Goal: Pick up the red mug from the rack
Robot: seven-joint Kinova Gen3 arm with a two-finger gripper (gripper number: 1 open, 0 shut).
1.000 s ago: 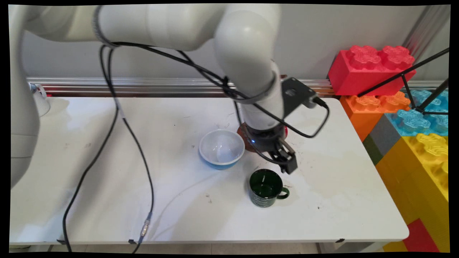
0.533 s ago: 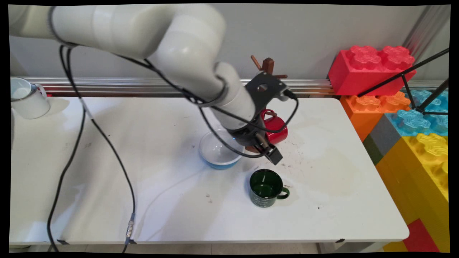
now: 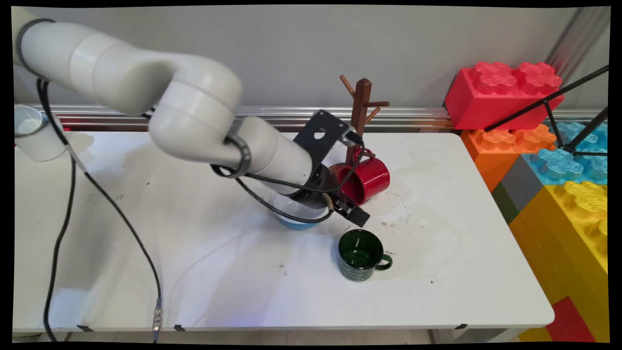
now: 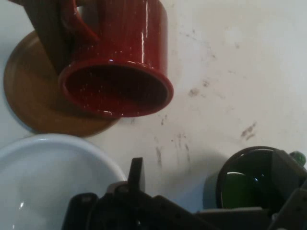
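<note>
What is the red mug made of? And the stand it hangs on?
The red mug looks like enamelled metal: glossy, with bright highlights, tiny pale speckles and a thin rolled rim; glazed ceramic is possible. The stand looks like dark brown wood with a smooth finish, with pegs and a round base.

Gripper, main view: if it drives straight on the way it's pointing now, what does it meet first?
Likely the green mug, just below and right of the gripper; depth is unclear, so it could meet the table beside it.

The arm hid most of the blue-sided white bowl (image 3: 297, 222); the white enamel mug (image 3: 30, 133) was cut off far left.
</note>
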